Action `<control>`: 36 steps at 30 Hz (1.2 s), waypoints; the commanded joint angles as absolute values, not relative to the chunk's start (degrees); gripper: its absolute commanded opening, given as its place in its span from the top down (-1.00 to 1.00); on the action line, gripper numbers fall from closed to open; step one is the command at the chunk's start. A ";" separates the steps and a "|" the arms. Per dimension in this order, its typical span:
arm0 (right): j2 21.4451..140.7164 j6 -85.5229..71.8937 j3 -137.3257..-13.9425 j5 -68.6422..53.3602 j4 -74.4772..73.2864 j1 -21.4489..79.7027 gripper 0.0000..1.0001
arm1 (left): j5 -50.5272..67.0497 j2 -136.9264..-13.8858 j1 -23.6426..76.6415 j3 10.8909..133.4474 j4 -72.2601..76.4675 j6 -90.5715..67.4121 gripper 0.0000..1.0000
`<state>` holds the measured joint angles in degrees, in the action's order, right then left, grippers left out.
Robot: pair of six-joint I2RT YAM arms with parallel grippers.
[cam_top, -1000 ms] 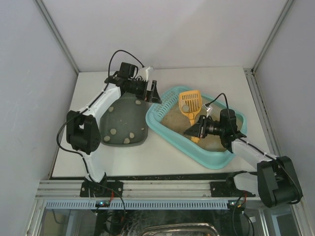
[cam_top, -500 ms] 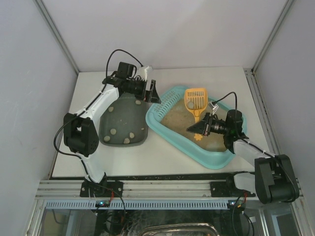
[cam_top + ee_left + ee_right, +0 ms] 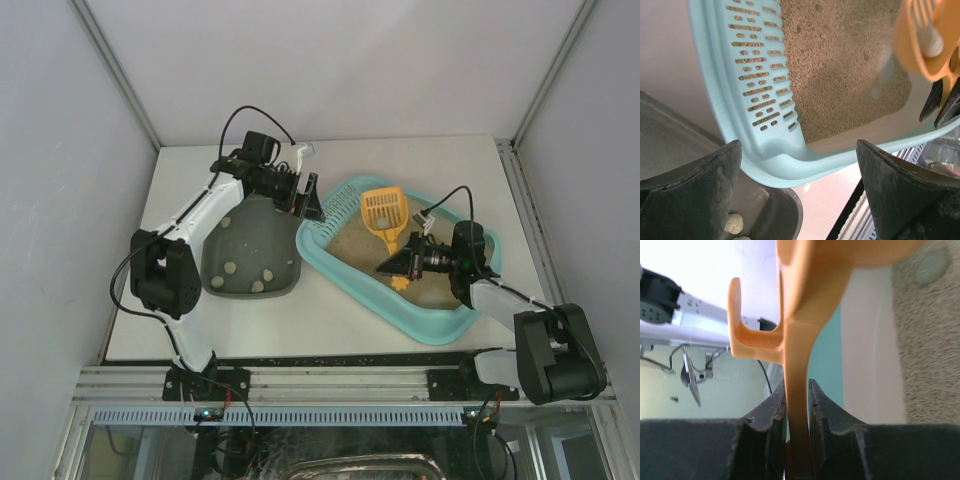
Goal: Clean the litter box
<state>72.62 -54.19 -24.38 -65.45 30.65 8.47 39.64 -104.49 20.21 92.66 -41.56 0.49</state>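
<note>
litter box [image 3: 438, 328]: light turquoise, slotted rim | litter [image 3: 350, 248]: beige | scoop [image 3: 383, 209]: orange | tray [image 3: 255, 235]: dark grey-green

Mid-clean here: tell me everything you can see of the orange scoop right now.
The orange scoop looks like moulded plastic: a slotted, shovel-shaped head on a flat handle with a side hook. The right gripper is shut on the handle, which shows edge-on in the wrist view. The head reaches out over the far part of the litter box, seemingly raised above the litter, with one pale lump lying in it. Nothing else appears to touch it.
</note>
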 commanded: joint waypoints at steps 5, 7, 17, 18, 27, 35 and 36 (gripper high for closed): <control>71.40 -46.23 -26.81 -66.96 21.80 10.23 1.00 | 40.48 -100.77 21.53 91.60 -46.18 7.33 -1.00; 71.19 -46.94 -26.81 -66.54 23.03 10.53 1.00 | 40.39 -100.73 21.46 91.65 -46.19 7.11 -1.00; 69.95 -47.38 -30.92 -63.17 20.89 10.06 1.00 | 38.90 -102.75 20.51 106.14 -50.29 6.69 -1.00; 69.94 -44.45 -33.37 -62.36 16.10 9.79 1.00 | 37.47 -103.01 19.94 108.33 -50.35 5.82 -1.00; 77.60 -14.63 -61.87 -46.76 -27.86 19.23 1.00 | 24.04 -100.63 9.87 115.24 -47.05 -6.71 -0.99; 85.19 -16.32 -78.30 -32.38 -36.87 32.38 1.00 | 10.36 -96.27 -2.44 114.91 -47.12 -3.13 -0.99; 87.82 -15.79 -82.06 -29.51 -40.75 34.06 1.00 | 7.67 -95.64 -3.69 113.83 -46.80 -2.07 -0.99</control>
